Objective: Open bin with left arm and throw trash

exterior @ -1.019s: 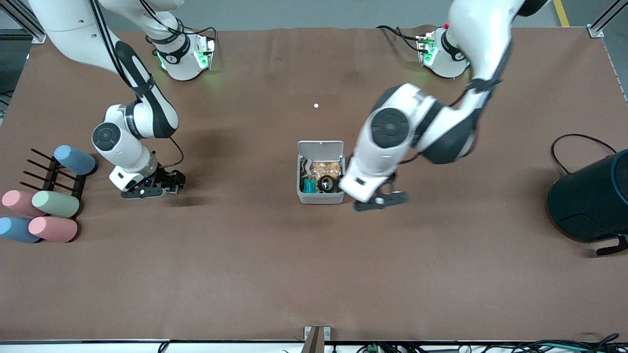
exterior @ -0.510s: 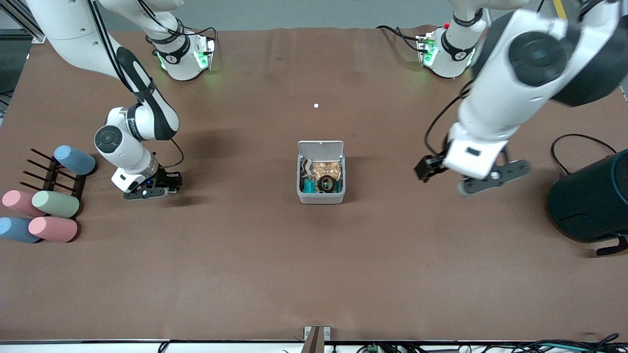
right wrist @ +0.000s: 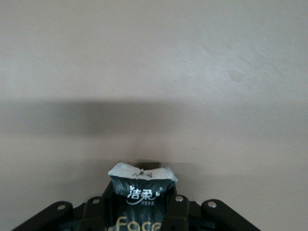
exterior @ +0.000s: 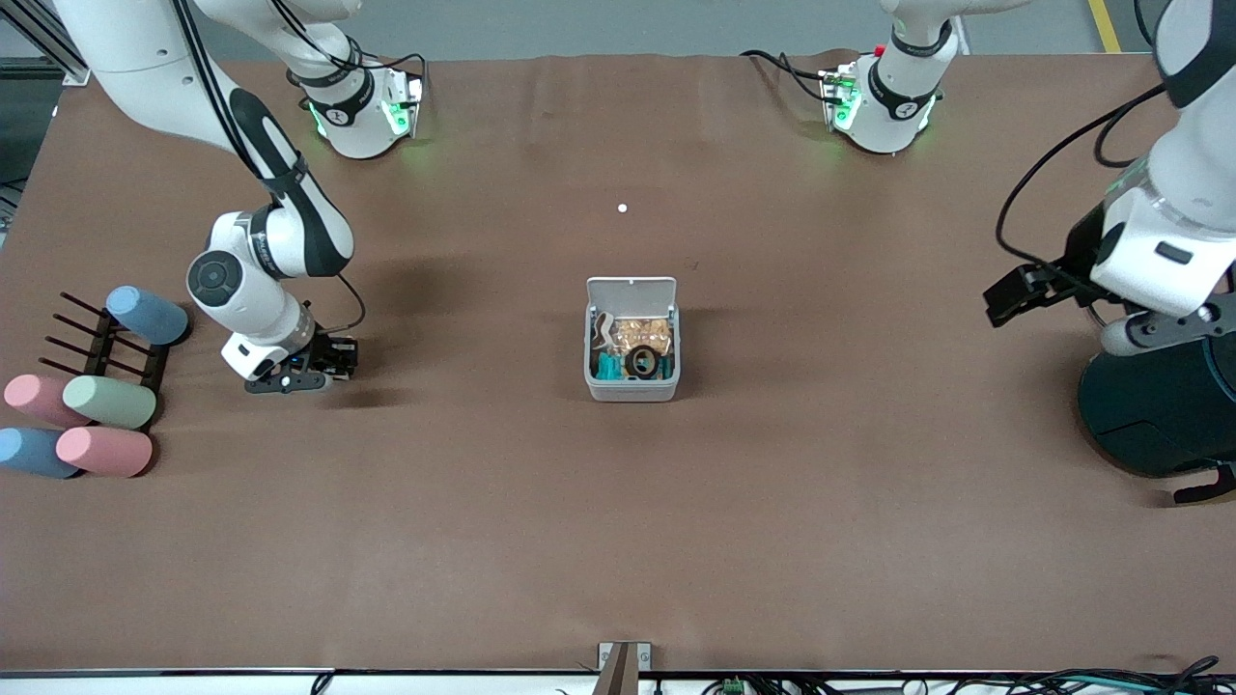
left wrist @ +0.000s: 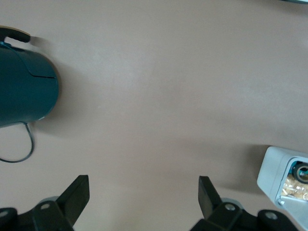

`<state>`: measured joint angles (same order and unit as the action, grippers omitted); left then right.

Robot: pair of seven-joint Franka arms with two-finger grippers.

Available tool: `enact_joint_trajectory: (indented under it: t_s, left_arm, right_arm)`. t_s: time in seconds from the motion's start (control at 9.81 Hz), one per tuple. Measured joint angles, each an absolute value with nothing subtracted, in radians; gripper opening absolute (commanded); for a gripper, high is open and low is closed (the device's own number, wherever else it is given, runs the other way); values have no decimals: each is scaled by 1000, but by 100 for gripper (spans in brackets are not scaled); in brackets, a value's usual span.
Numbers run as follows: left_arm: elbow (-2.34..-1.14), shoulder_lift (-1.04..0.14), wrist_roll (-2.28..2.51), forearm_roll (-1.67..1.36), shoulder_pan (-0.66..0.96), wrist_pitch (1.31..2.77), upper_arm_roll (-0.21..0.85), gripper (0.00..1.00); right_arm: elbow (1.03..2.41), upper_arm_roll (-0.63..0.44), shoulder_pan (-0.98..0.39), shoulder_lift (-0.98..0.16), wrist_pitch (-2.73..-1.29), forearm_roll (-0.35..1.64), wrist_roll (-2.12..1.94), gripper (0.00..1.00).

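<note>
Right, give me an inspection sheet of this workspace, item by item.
Surface: brown table, one small white speck toward the robots' bases.
Bin: white bin mid-table, lid open; gold and teal wrappers and a dark tape ring inside.
Trash: black packet with white print, clamped in the right gripper.
Clutter: pastel cylinders beside a black rack at the right arm's end; dark teal cylinder at the left arm's end.
Grippers: right gripper low over the table beside the rack, shut on the packet; left gripper open, empty, over the teal cylinder.
Cables: black cable loops beside the teal cylinder; more along the front edge.
Surroundings: grey floor, metal frame corners.
</note>
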<state>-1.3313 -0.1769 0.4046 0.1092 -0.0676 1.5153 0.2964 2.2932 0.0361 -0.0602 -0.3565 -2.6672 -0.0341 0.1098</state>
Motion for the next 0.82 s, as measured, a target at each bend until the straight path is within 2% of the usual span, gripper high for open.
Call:
enact_joint_trajectory:
  t_s: [0.1,0.31,0.51,0.82]
  left_arm:
    - [-1332,-157,384,107,-54,1506,268,100]
    - [-1332,-117,299,71,6,1475,148,100]
    - [-1334,-63,190,41,14,1412,52,100]
    - [-1358,1,164,38,17,1368,34,100]
  right_arm:
    - [2243,84,-84,-336,-2593,-34,234,41]
    - [2117,177,-150,-311,-2458,-34,494,42]
    - [1999,214,-258,-308,-2428,-34,740,42]
    - [1829,216,-403,-370,-2379,-34,994,42]
